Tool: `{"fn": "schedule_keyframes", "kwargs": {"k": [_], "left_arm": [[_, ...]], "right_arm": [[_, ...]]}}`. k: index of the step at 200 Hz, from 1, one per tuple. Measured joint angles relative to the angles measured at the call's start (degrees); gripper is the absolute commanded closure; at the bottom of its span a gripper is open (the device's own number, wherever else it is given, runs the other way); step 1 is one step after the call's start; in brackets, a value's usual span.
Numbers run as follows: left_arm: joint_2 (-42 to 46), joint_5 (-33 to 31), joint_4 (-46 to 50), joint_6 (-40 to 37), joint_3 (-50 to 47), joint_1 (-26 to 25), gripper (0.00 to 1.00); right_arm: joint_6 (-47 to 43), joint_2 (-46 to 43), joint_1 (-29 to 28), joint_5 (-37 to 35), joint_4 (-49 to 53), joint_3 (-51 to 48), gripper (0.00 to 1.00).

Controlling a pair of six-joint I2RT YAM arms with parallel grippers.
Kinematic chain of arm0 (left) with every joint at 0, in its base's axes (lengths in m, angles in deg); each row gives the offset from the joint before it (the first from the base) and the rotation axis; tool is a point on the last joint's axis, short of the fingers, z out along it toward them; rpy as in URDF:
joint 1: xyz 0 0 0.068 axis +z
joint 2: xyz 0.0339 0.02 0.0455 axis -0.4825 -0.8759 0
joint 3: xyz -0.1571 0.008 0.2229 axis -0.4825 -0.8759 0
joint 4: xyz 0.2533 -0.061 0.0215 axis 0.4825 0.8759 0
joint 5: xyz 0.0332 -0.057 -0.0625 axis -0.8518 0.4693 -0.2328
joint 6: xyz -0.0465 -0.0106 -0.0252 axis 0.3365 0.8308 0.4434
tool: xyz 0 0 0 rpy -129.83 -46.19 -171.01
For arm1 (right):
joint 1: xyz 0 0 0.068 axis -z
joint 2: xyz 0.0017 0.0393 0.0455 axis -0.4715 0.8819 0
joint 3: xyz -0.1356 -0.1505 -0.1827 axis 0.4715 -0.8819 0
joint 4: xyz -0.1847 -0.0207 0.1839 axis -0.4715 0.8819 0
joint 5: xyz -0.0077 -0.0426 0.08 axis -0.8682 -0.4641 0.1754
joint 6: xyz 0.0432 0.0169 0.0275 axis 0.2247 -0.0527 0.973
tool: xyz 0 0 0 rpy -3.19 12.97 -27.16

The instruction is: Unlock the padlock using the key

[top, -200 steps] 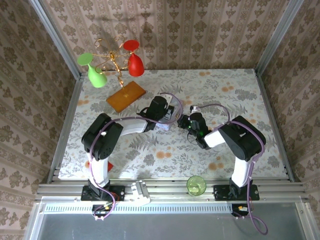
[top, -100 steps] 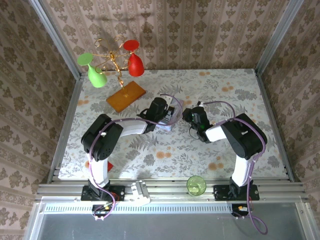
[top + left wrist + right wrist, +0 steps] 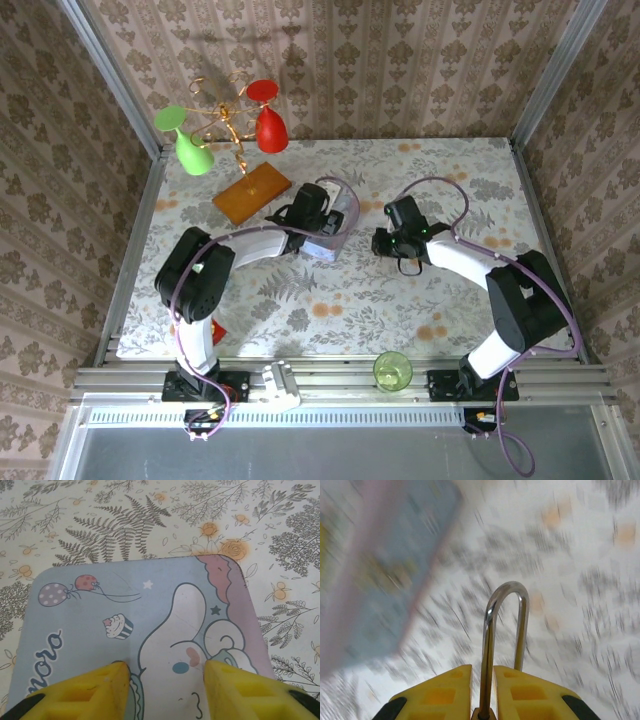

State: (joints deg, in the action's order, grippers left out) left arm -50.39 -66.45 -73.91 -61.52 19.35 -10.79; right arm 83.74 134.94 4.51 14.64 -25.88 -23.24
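We see the padlock (image 3: pixel 489 630) pinched in the right claw (image 3: pixel 482 672). Its silver shackle stands up between the closed yellow fingers, and only a sliver of brass shows below. From above, that claw (image 3: pixel 387 242) hangs over the middle of the table (image 3: pixel 450 170), just right of the pale blue tin (image 3: pixel 125 605).

We judge the hold thin. Clamped on its brass body, the padlock may swivel or slide out, and the smeared wrist picture suggests a fast swing that would help it do so.

The left claw (image 3: pixel 165 667) stands open above the tin's cartoon lid, gripping nothing. On that smooth lid it could skid, or shove the tin aside.

The lid is on, so we cannot tell what the tin holds, though it may be the key. A green cup (image 3: pixel 392 370) sits at the near edge, and its contents are too small for us to make out.
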Motion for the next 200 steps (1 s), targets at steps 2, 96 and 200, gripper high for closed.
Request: {"fn": "schedule_keyframes", "kwargs": {"k": [2, 96, 200], "left_arm": [[0.0, 0.1, 0.6, 0.0, 0.3, 0.1, 0.49], [11.2, -0.9, 20.0, 4.1, 6.6, 0.8, 0.42], [38.7, 0.3, 21.8, 14.9, -19.3, -0.7, 0.4]], "right_arm": [[-0.2, 0.0, 0.0, 0.2, 0.7, -0.2, 1.0], [-2.7, 2.1, 1.6, 3.4, 12.4, -2.7, 0.91], [-3.7, 4.8, -0.7, 0.3, 16.3, 0.9, 0.6]]}}
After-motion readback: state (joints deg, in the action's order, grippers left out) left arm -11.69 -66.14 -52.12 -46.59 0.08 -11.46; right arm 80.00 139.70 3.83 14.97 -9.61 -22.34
